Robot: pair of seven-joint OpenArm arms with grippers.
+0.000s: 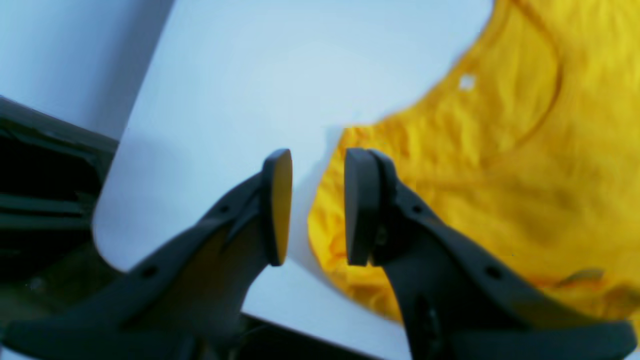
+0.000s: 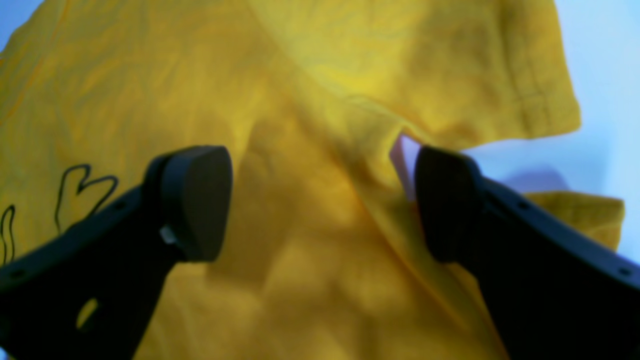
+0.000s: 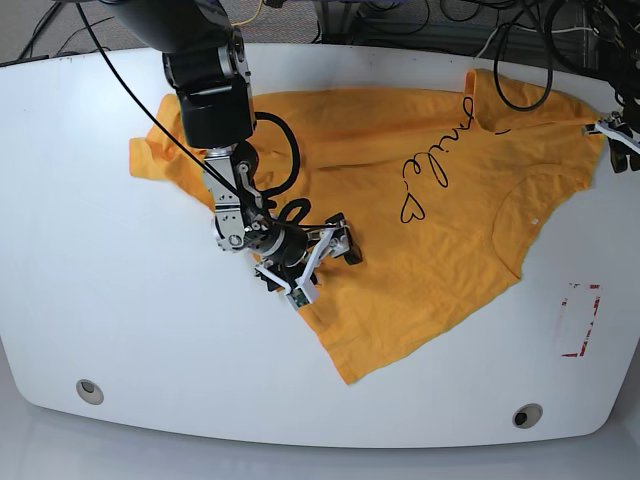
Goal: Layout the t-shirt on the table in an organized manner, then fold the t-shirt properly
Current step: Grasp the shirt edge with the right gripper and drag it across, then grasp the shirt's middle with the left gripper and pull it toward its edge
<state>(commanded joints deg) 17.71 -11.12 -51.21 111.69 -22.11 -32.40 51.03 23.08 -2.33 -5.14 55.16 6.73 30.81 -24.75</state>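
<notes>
- I see the t-shirt (image 3: 400, 180) lying spread and wrinkled across the white table (image 3: 80, 300).
- My right gripper (image 3: 322, 258) hovers over its lower sleeve area, fingers wide apart, holding nothing.
- My left gripper (image 1: 312, 205) sits at the shirt's edge, fingers slightly parted, empty.

Robotics lab workstation: black cables (image 3: 520, 40) run behind the glossy white table (image 3: 90, 300), which bears a red outline mark (image 3: 580, 320).

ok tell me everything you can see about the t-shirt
The t-shirt is bright orange-yellow cloth, short-sleeved, with thin black cursive lettering and a heart outline. It lies spread but wrinkled and skewed on the white table, one corner pointing toward the near edge. The right gripper hovers open over it; the left gripper is open at its far edge.
</notes>
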